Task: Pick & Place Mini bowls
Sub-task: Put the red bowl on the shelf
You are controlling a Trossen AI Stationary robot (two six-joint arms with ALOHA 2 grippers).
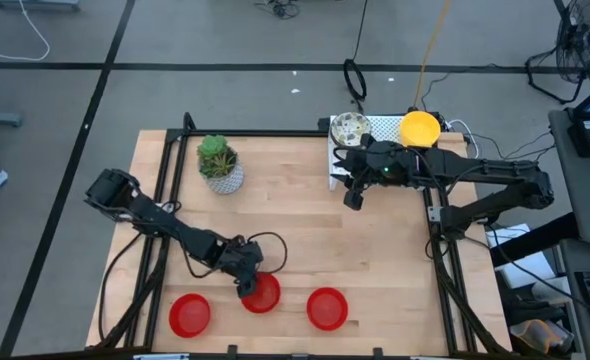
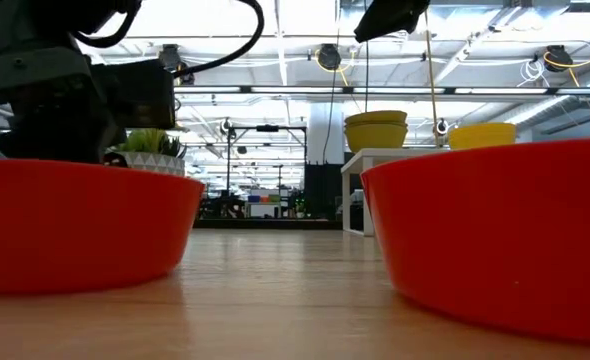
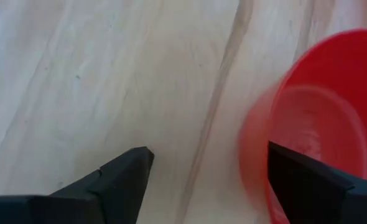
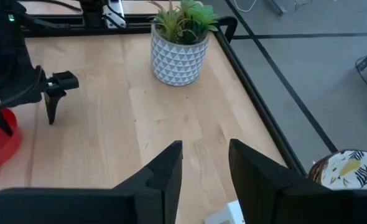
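Observation:
Three red mini bowls sit upright near the table's near edge: left [image 1: 189, 314], middle [image 1: 261, 293], right [image 1: 327, 308]. My left gripper [image 1: 247, 283] is open over the middle bowl's left rim [image 3: 258, 143]. One finger [image 3: 130, 171] is outside over bare wood and the other [image 3: 301, 177] is over the bowl's hollow. I see no touch. A floral bowl [image 1: 350, 128] and a yellow bowl [image 1: 420, 128] rest on a white rack [image 1: 380, 128] at the far right. Stacked yellow bowls [image 2: 376, 130] show in the low view. My right gripper [image 4: 205, 149] is open and empty, hovering in front of the rack [image 1: 354, 200].
A white patterned pot with a green plant [image 1: 220, 165] stands at the table's far left. A black frame [image 1: 440, 250] runs along the table's edges. Bare wood [image 1: 305, 230] lies between the rack and the red bowls. A cable loops behind the left gripper [image 1: 270, 245].

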